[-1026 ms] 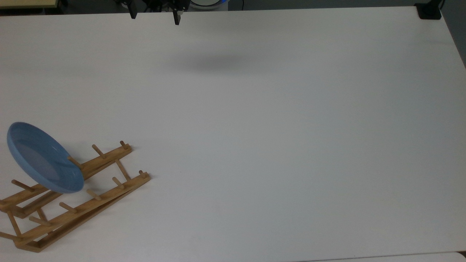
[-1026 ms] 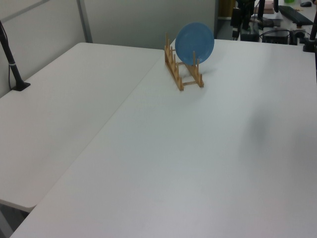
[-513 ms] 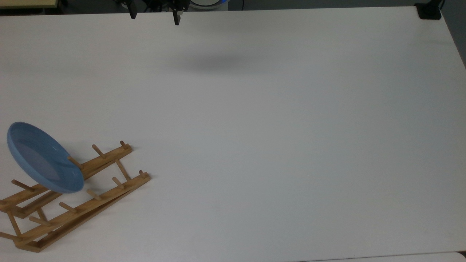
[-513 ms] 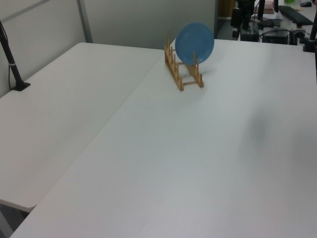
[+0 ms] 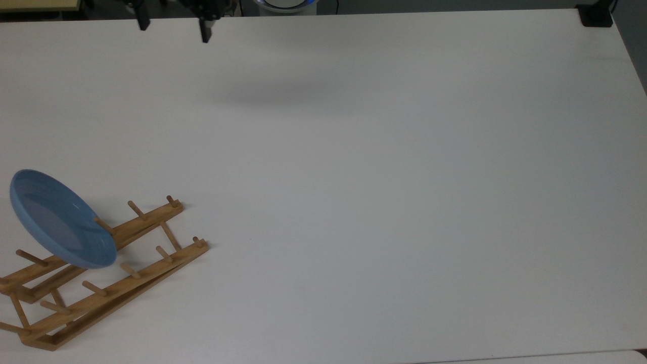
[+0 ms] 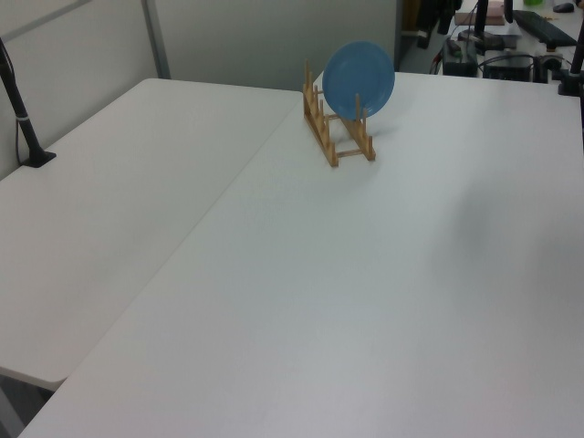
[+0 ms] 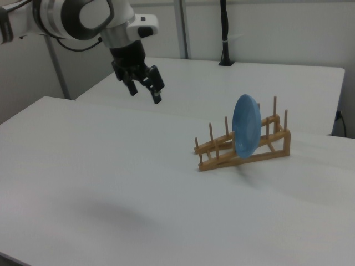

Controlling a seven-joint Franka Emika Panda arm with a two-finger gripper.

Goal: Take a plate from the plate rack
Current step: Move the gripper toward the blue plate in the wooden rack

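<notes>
A: Where is the hand (image 7: 145,87) right now?

B: High above the worktop (image 7: 111,166) and well apart from the rack (image 7: 244,147). In the right view it hangs off the rack's near side, toward the right view's left, fingers pointing down. They stand spread wide with nothing between them.

A: So nothing of the job is done?

B: As far as I can judge, nothing yet. The plate (image 7: 246,125) stands on edge in the rack, leaning against a pair of pegs, untouched. What is left is the whole of it: travel across to the rack, come down over the plate's upper rim, close on it, and lift it clear of the pegs.

A: Does the top view add anything?

B: It shows the layout. The two fingertips (image 5: 204,31) poke in at the upper edge, and the rack (image 5: 108,265) lies far from them, down in the top view's lower left corner, set at a slant. The plate (image 5: 60,218) sits toward the rack's left end there, hollow face turned up and to the right.

A: And the left view?

B: There the plate (image 6: 359,79) faces the camera as a full round disc over the rack (image 6: 336,128), which the right view gives nearly edge-on. The right view is the one that shows the arm and how high the hand sits.
</notes>
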